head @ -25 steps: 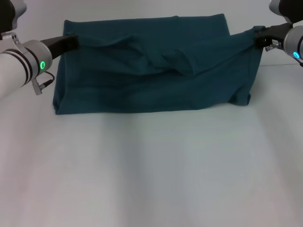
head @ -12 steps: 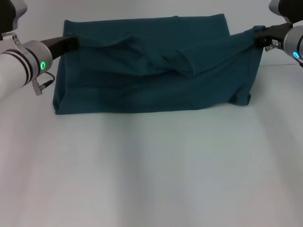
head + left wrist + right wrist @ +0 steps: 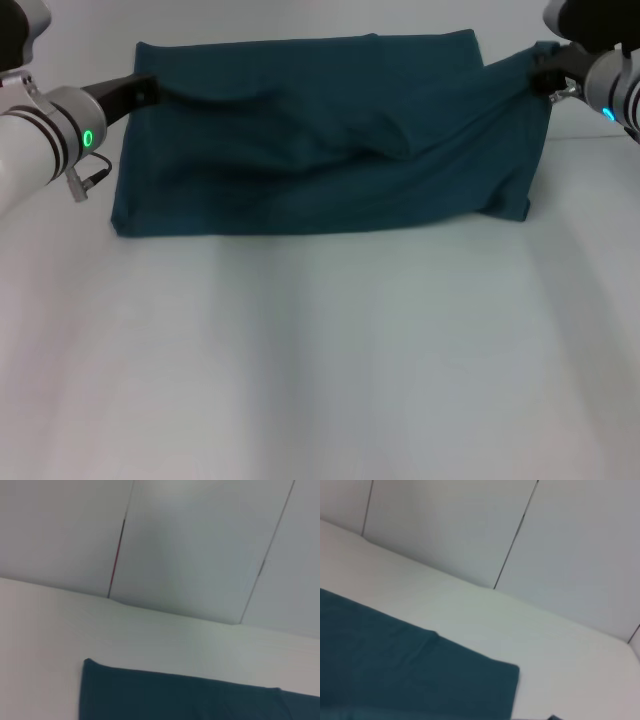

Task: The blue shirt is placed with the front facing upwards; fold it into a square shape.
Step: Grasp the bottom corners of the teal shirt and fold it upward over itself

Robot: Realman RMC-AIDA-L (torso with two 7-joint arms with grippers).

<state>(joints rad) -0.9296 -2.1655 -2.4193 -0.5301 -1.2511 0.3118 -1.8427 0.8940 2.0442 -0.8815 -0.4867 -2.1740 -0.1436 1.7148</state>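
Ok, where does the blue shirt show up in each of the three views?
Head view: the blue shirt spans the far middle of the table, its ends lifted by the left gripper and right gripper.
Left wrist view: along the picture's lower edge.
Right wrist view: lower left.
Shared landmark: the white table.

plain white bench (image 3: 330, 380) under soft even light, pale panelled wall (image 3: 200, 545) behind it, thin dark vertical seams (image 3: 516, 535) between panels, one seam edged red
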